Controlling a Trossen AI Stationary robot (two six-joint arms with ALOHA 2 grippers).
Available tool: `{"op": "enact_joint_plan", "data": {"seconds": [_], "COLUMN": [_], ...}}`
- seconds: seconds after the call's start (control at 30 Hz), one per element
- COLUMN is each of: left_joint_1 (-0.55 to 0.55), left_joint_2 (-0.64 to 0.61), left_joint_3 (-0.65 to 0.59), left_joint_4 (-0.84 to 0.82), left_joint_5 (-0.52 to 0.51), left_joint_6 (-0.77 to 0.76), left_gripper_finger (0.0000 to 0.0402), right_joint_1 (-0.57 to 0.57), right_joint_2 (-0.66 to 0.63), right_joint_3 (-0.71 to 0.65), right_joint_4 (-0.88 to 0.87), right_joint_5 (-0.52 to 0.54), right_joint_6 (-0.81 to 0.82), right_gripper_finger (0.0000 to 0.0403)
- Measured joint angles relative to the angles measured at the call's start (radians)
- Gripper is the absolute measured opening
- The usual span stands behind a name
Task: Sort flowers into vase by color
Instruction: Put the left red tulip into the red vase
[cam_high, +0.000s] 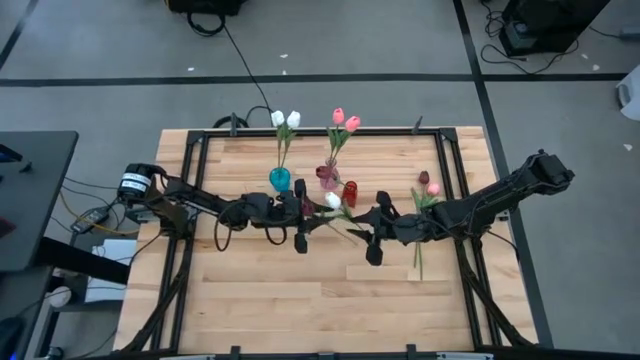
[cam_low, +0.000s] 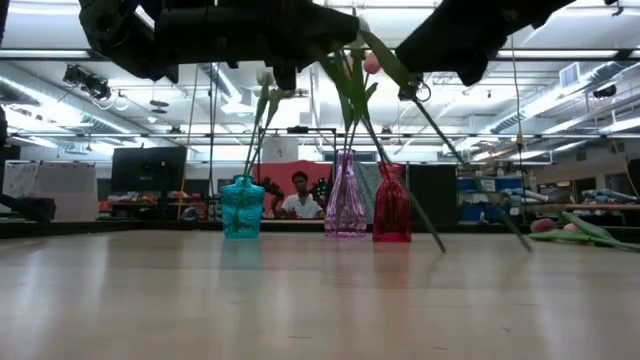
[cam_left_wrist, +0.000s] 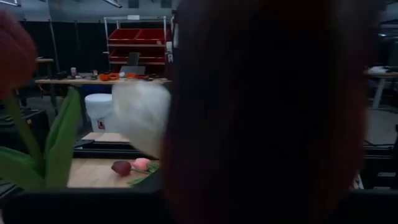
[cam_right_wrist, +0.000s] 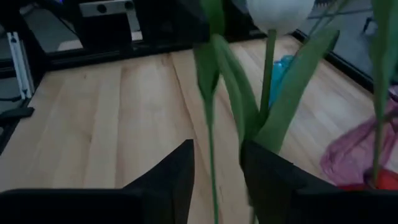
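Note:
Three vases stand mid-table: a teal one (cam_high: 280, 179) with two white tulips, a clear pink one (cam_high: 327, 178) with two pink tulips, and a red one (cam_high: 350, 190). A white tulip head (cam_high: 333, 200) hovers beside the red vase, between my two grippers. My left gripper (cam_high: 302, 215) is just left of it, and its wrist view shows the head (cam_left_wrist: 140, 118) close ahead, plus a dark red tulip (cam_left_wrist: 12, 50). My right gripper (cam_high: 376, 232) is open just right of it. A thin green stem (cam_right_wrist: 211, 155) runs through its gap (cam_right_wrist: 217, 149), below the white head (cam_right_wrist: 280, 11). My right gripper has a thin green stem (cam_right_wrist: 210, 124) between its two open fingers, and a leaf of the white tulip (cam_right_wrist: 258, 134) reaches one finger (cam_right_wrist: 264, 174). I cannot tell whether the fingers touch the stem or the leaf.
A dark red tulip (cam_high: 424, 177) and a pink one (cam_high: 433, 188) lie on the table's right part, stems pointing to the near edge. In the low view, slanting stems (cam_low: 430, 225) reach the tabletop right of the red vase (cam_low: 392, 205). Bare wood shows across the near half.

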Motion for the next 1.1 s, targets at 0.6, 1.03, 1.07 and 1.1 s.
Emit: {"op": "enact_joint_plan", "data": {"seconds": [0.6,1.03,1.07,1.1], "left_joint_1": [0.055,0.011,0.002,-0.006], "left_joint_2": [-0.224,-0.162,-0.152,-0.146], "left_joint_3": [-0.001,0.464,0.491,0.507], "left_joint_4": [-0.261,-0.849,-0.853,-0.858], "left_joint_5": [0.004,0.008,-0.021,-0.059], "left_joint_6": [0.001,0.056,0.065,0.081], "left_gripper_finger": [0.0015,0.0015,0.0015,0.0015], "right_joint_1": [-0.001,-0.072,-0.08,-0.089], "right_joint_2": [-0.228,-0.239,-0.25,-0.261], "right_joint_3": [0.0,-0.026,-0.041,-0.059], "right_joint_4": [-0.404,-0.669,-0.665,-0.657], "right_joint_5": [0.284,0.31,0.305,0.298], "right_joint_6": [0.177,0.33,0.324,0.313], "right_gripper_finger": [0.0143,0.0142,0.0142,0.0142]}}
